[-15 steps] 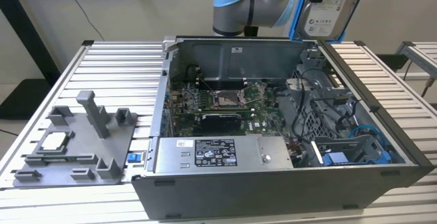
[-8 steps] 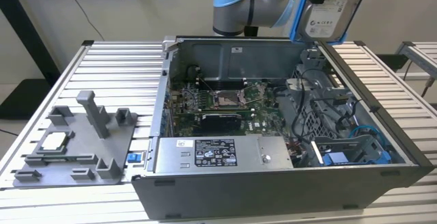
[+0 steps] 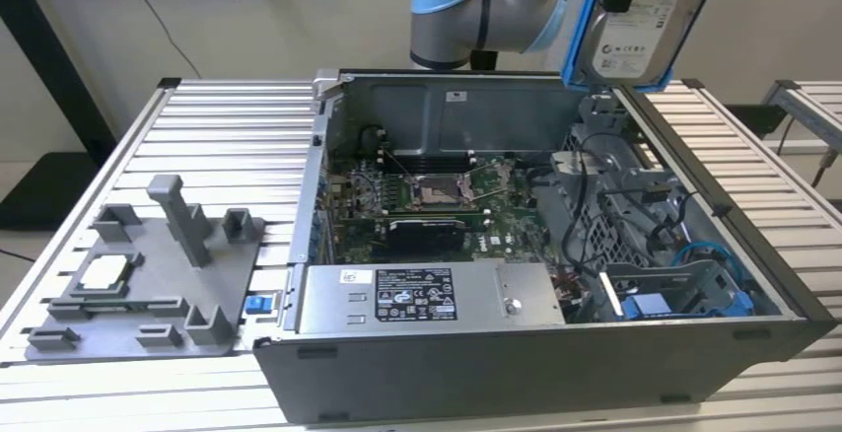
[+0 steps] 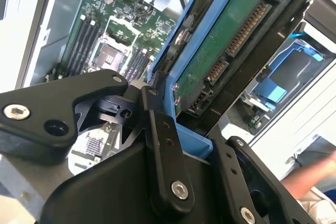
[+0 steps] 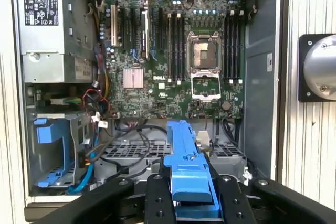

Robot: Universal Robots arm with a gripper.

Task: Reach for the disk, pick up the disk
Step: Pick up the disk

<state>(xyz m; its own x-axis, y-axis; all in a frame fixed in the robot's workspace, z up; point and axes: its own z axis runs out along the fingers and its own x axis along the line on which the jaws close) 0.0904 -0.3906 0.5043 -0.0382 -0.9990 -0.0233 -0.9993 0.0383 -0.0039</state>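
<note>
Above the open computer case (image 3: 526,254), at the exterior view's upper right, the gripper (image 5: 191,200) holds 1 disk (image 3: 641,20) clear of the chassis, its fingers (image 5: 157,203) clamped on the blue bracket; the frame edge cuts off the disk's top, and the arm (image 3: 480,8) hides part of its side; the second wrist view shows its green circuit board (image 4: 220,56); 1 blue caddy (image 5: 52,153) sits in the case; 1 grey fixture (image 3: 152,274) lies on the slatted table (image 3: 211,126).

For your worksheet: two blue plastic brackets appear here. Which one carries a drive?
The blue bracket raised in the gripper frames the disk; the bracket inside the case sits empty.
</note>
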